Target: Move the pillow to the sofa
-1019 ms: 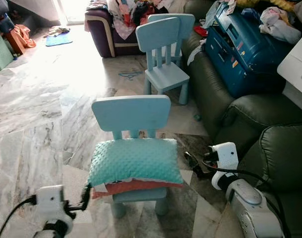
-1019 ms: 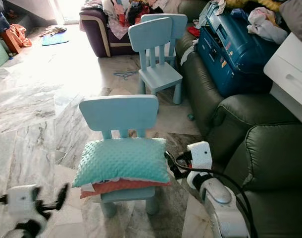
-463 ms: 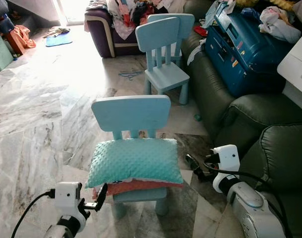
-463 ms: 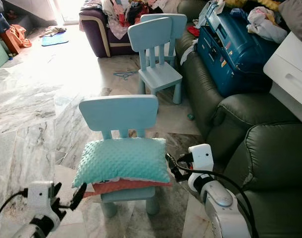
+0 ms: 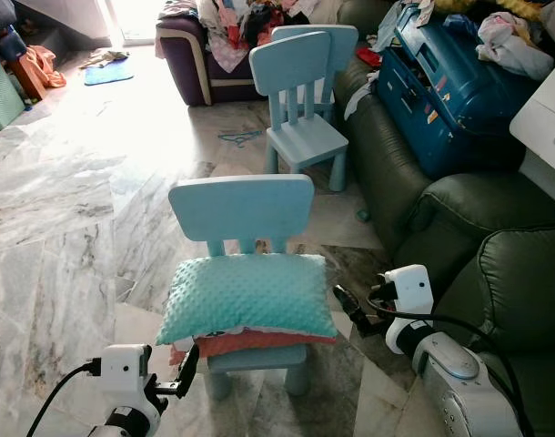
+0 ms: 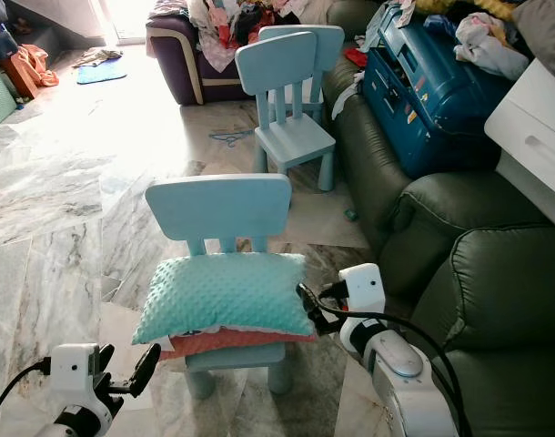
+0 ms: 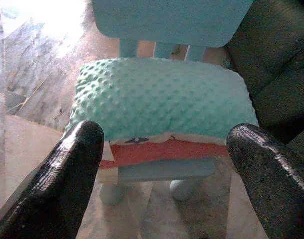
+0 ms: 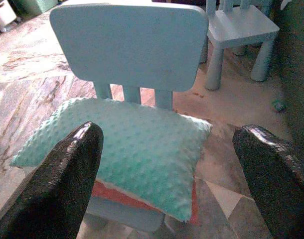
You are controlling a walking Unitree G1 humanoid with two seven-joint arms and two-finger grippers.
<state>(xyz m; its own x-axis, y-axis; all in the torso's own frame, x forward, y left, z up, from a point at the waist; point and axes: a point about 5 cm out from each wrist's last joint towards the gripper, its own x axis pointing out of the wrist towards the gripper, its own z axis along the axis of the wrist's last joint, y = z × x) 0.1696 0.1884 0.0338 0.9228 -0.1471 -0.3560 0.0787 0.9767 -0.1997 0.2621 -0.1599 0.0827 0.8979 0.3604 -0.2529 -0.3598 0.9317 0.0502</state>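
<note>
A teal dotted pillow (image 5: 248, 296) lies on the seat of a small light-blue chair (image 5: 241, 208), over an orange layer (image 5: 259, 341). My left gripper (image 5: 186, 366) is low at the chair's front left corner, open, just off the pillow's near left edge. In the left wrist view the pillow (image 7: 162, 97) sits beyond the wide-spread fingers (image 7: 77, 164). My right gripper (image 5: 344, 306) is open beside the pillow's right edge, nothing in it. The right wrist view faces the pillow (image 8: 127, 144) from the front, slightly to the right. The dark green sofa (image 5: 496, 264) stands on the right.
A second light-blue chair (image 5: 300, 91) stands further back. A blue suitcase (image 5: 450, 82) and clothes lie on the sofa's far part. A purple armchair (image 5: 191, 59) piled with clothes is at the back. A white cabinet (image 5: 546, 118) is far right. Marble floor (image 5: 68, 200) spreads to the left.
My left gripper has come in from the far left to the chair's front left corner. My right gripper has edged left, closer to the pillow's right edge.
</note>
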